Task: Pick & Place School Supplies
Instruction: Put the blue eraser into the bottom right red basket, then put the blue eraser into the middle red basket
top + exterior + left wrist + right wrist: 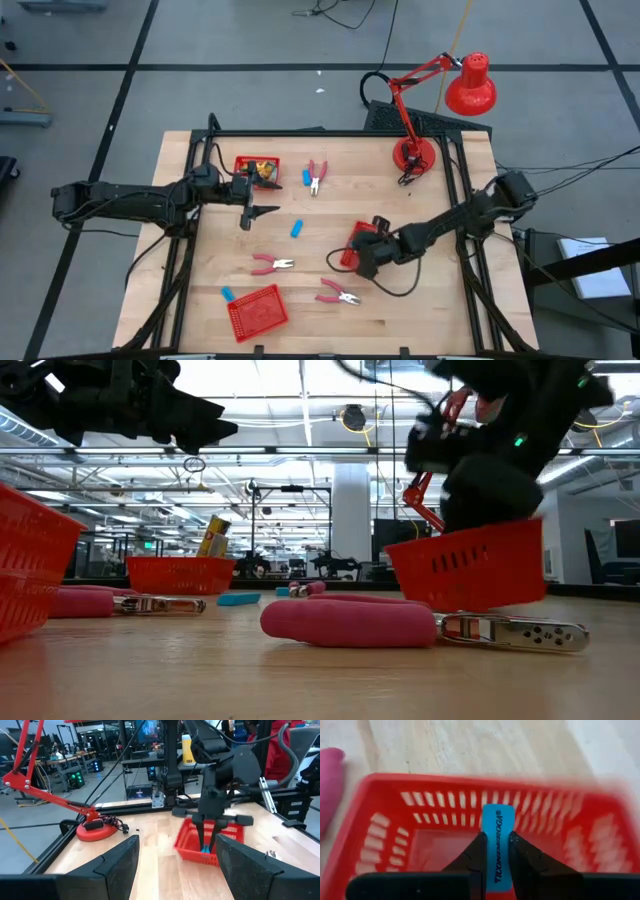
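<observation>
My right gripper (pixel 496 855) points down into a red mesh basket (pixel 385 835), mid-table toward the right (pixel 352 243), and is shut on a light-blue block (pixel 498 845). My left gripper (pixel 252 212) hovers open over bare wood left of centre, touching nothing. Loose on the table lie three pink-handled pliers-like tools (pixel 315 177) (pixel 272 264) (pixel 340 293) and light-blue blocks (pixel 297 229) (pixel 306 177) (pixel 227 294). Yellow pieces (pixel 264 170) stand in the far-left basket (pixel 243 164). My right gripper pinches the light-blue block between its two fingers (pixel 476 851), which come from above and point down. The block's printed end (pixel 498 822) sticks out past the fingertips, inside the basket's walls (pixel 205 851). Whether it touches the basket floor cannot be told.
A third red basket (pixel 258 310) sits near the table's front edge. A red desk lamp stands with its base (pixel 413 155) at the far right. A black frame rails the table's edges (pixel 190 200). Open wood lies between the baskets.
</observation>
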`<control>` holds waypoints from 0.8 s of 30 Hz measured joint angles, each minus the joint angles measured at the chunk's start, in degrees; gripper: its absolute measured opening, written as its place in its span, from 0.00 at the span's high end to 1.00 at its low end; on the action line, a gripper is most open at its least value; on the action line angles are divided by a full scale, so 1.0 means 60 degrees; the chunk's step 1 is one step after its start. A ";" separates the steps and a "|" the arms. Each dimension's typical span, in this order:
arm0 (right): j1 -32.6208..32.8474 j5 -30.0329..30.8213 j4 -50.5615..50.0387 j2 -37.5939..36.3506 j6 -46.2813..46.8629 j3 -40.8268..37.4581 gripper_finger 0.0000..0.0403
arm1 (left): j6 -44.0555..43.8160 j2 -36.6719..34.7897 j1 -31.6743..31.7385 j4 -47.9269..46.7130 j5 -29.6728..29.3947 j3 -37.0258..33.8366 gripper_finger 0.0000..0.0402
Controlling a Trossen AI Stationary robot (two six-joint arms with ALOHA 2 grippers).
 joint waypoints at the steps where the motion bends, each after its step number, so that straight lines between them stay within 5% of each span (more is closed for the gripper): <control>1: -0.0093 -0.0050 0.0078 0.0169 -0.0136 -0.0001 0.90 | 0.0007 0.0003 -0.0004 -0.0017 0.0000 0.0000 0.34; 13: -0.0363 0.0618 0.0523 0.0367 -0.0390 -0.0019 0.88 | 0.0116 0.0004 -0.0004 -0.0114 -0.0004 0.0000 0.34; 20: -0.0335 0.1019 0.0605 -0.0191 -0.0618 -0.0005 0.53 | 0.0126 0.0004 -0.0004 -0.0218 -0.0004 0.0000 0.34; 24: -0.0331 0.1292 0.0608 -0.0437 -0.1139 -0.0003 0.42 | 0.0237 0.0004 -0.0004 -0.0592 -0.0007 0.0000 0.34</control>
